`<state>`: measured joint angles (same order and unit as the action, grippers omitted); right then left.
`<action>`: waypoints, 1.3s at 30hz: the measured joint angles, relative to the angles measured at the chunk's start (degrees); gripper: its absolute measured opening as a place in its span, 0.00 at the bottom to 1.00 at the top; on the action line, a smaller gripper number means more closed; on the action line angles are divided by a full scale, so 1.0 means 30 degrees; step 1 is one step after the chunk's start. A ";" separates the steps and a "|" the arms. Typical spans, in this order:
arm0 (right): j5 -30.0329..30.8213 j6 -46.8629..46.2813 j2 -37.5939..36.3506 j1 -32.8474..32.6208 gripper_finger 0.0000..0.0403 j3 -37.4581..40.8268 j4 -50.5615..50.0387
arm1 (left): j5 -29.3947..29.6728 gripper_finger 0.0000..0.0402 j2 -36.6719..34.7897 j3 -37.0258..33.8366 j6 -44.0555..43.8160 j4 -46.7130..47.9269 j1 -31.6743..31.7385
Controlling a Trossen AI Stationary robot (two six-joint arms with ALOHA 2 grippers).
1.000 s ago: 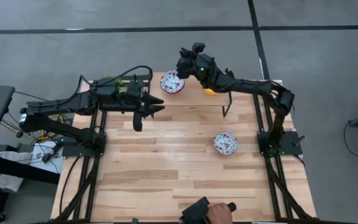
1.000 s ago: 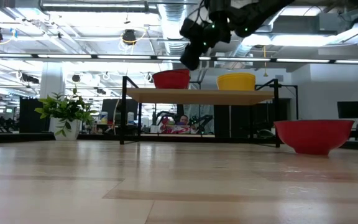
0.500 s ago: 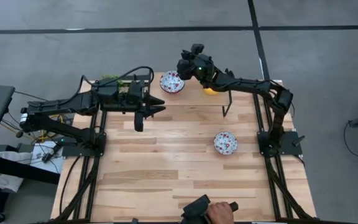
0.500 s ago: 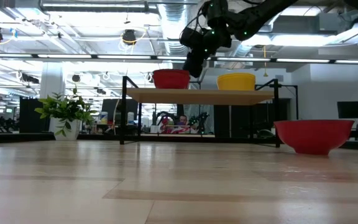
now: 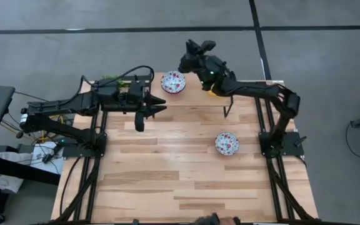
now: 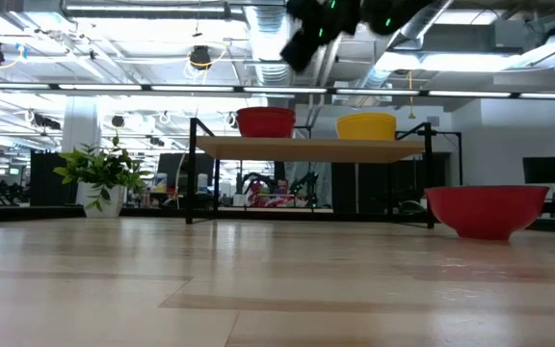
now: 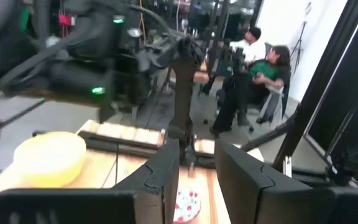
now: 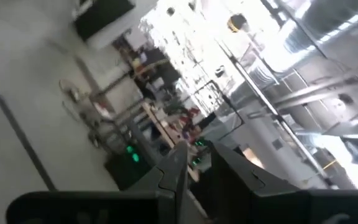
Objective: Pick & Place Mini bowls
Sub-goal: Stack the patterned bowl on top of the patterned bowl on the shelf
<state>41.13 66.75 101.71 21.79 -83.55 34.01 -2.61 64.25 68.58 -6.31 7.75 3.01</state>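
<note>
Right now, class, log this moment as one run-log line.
left gripper: open, empty, over table | right gripper: open, empty, raised past shelf | floral bowl: on shelf | second floral bowl: on table

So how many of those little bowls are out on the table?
3 show. One floral bowl sits on the raised shelf at the back, a yellow bowl beside it is mostly hidden under the right arm, and another floral bowl sits on the tabletop. More may be hidden.

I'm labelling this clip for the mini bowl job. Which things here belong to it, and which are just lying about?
Belong to the job:
- floral bowl on the shelf
- yellow bowl on the shelf
- floral bowl on the table

Just lying about:
- potted plant
- raised shelf, which bears two of the bowls
- people seated in the room behind
</note>
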 joint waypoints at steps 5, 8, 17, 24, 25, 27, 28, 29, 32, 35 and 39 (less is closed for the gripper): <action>0.0792 -0.3485 -0.2650 -0.1835 0.16 0.0000 -0.3359 | 0.0000 0.25 -0.0012 0.0000 -0.0030 -0.0721 0.0000; 0.0728 -0.6759 -0.4685 -0.3185 0.16 -0.0007 -0.7506 | 0.0000 0.25 0.0031 0.0022 -0.0051 -0.1338 0.0000; -0.1666 -1.8838 -1.0839 -0.8456 0.16 -0.0022 -2.2712 | -0.0049 0.25 -0.1055 0.0015 -0.0412 0.1595 -0.0769; -0.2931 -2.7952 -1.3997 -1.3024 0.16 -0.0003 -2.7787 | 0.1070 0.25 -0.3086 -0.1620 -0.0460 0.2347 -0.1527; -0.2925 -2.8763 -1.4136 -1.3690 0.16 0.0093 -2.8261 | 0.1358 0.25 -0.3478 -0.2356 -0.0770 0.2008 -0.1610; -0.2757 -2.9873 -1.4191 -1.4832 0.16 0.0384 -2.9357 | 0.1679 0.25 -0.4228 -0.3894 -0.1461 0.0864 -0.1754; -0.2723 -3.0286 -1.4122 -1.5334 0.16 0.0555 -2.9880 | 0.1748 0.25 -0.4612 -0.4693 -0.1791 0.0050 -0.1822; -0.2720 -3.0747 -1.3939 -1.5752 0.16 0.0749 -3.0409 | 0.1792 0.25 -0.4923 -0.5493 -0.2092 -0.0875 -0.1921; -0.2650 -3.2358 -1.3230 -1.6584 0.16 0.1364 -3.1845 | 0.1694 0.25 -0.5631 -0.7451 -0.2590 -0.2744 -0.2165; -0.2889 -3.4300 -1.2494 -1.7173 0.16 0.2047 -3.2772 | 0.1743 0.25 -0.5934 -0.8834 -0.2985 -0.3663 -0.2288; -0.4193 -3.6268 -1.1230 -1.7703 0.16 0.2736 -3.4365 | 0.1721 0.25 -0.5943 -0.9906 -0.3923 -0.4214 -0.2480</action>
<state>28.55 -42.06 68.02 -31.32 -75.34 -69.09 2.55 46.42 38.86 -18.08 -4.89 -4.44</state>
